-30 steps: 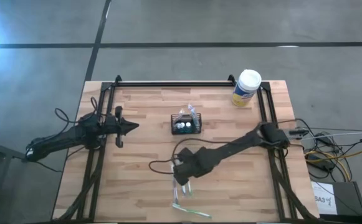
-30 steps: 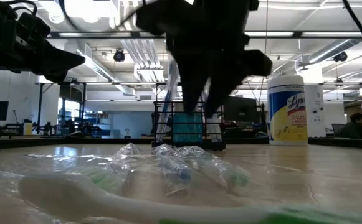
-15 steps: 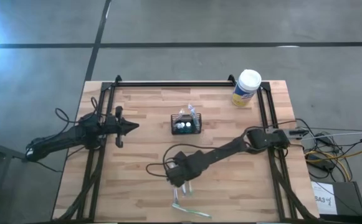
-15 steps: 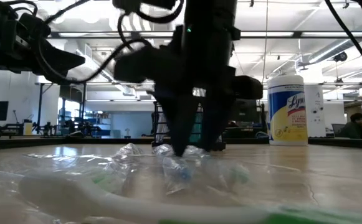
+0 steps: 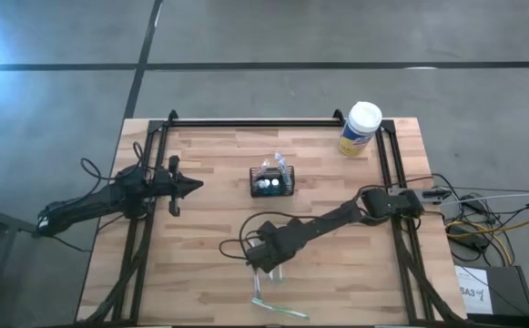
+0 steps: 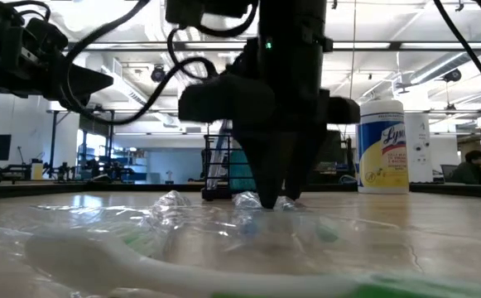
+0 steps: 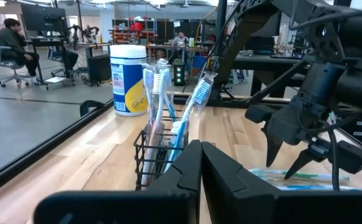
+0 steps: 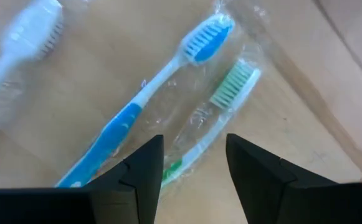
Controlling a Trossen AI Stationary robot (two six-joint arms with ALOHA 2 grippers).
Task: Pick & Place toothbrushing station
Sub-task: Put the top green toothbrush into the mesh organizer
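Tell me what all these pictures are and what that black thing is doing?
They show one table from four cameras: one above, one level with the tabletop, and one on each robot arm's wrist. The right gripper hangs with open fingers over a blue toothbrush and a green toothbrush, both wrapped in clear plastic. It holds nothing. A black caddy at mid-table already has toothbrushes standing in it. A yellow canister sits at a far corner. The left gripper waits at the side.
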